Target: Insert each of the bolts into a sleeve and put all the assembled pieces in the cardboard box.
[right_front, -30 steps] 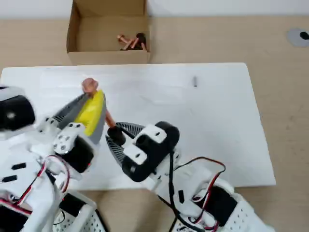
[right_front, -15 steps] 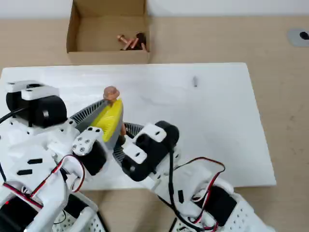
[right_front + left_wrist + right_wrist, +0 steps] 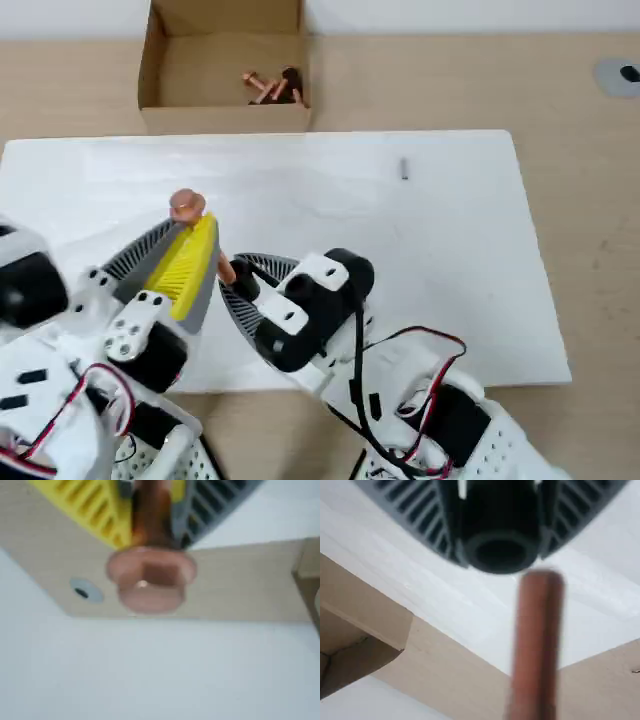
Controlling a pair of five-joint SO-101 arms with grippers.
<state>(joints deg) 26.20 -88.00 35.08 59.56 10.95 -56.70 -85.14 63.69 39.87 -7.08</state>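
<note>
My left gripper [image 3: 190, 222], one finger yellow and one grey, is shut on a copper bolt [image 3: 186, 205]. The bolt's flanged head [image 3: 150, 580] sticks out past the fingertips, and its shaft runs back down toward the other arm. My right gripper [image 3: 240, 283] is shut on a black sleeve [image 3: 500, 550] with the open bore facing out. The bolt's shaft [image 3: 537, 640] ends just beside the sleeve's mouth, not inside it. The cardboard box [image 3: 150, 70] stands at the far side and holds several assembled pieces [image 3: 272, 87].
A white mat [image 3: 430, 250] covers the middle of the wooden table. On it, far right of the grippers, lies a small dark item [image 3: 404, 168]. A grey disc [image 3: 620, 75] sits on the table at the far right corner.
The left arm swung right with the bolt, then back left and lower. The bolt's shaft tip now sits by the sleeve. The right arm has barely moved.
</note>
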